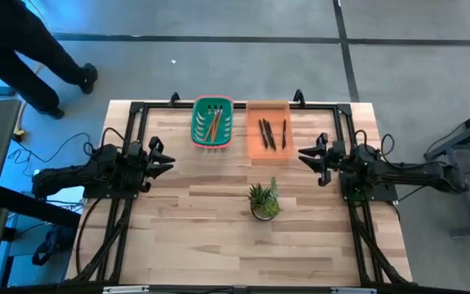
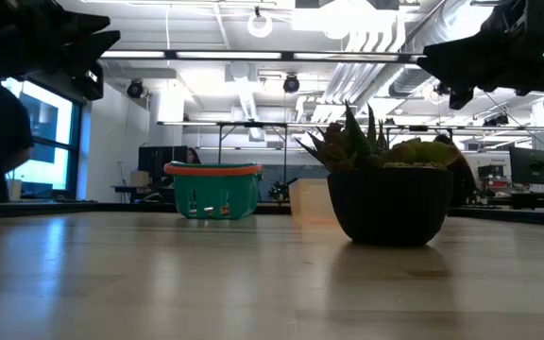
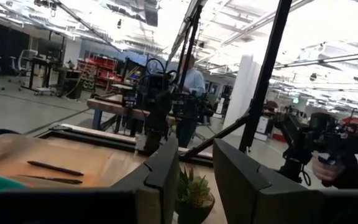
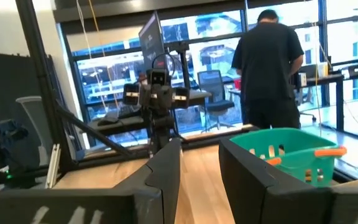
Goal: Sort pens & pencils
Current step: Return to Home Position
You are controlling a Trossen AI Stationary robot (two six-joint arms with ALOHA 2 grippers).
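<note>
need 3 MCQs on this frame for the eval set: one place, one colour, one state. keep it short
1. The plant stands:
A) on the bare table, apart from the bins
B) inside a bin
C) on the floor

2. The bin holding the pens is:
A) green
B) orange
C) blue

3. The left claw and right claw are:
A) both open and empty
B) one shut on a pencil
C) both shut on pens

Answers:
1 A, the high view shows it on wood, clear of both bins.
2 B, the black sticks lie in the orange bin.
3 A, each wrist view shows an empty gap between the claw's halves.
</note>
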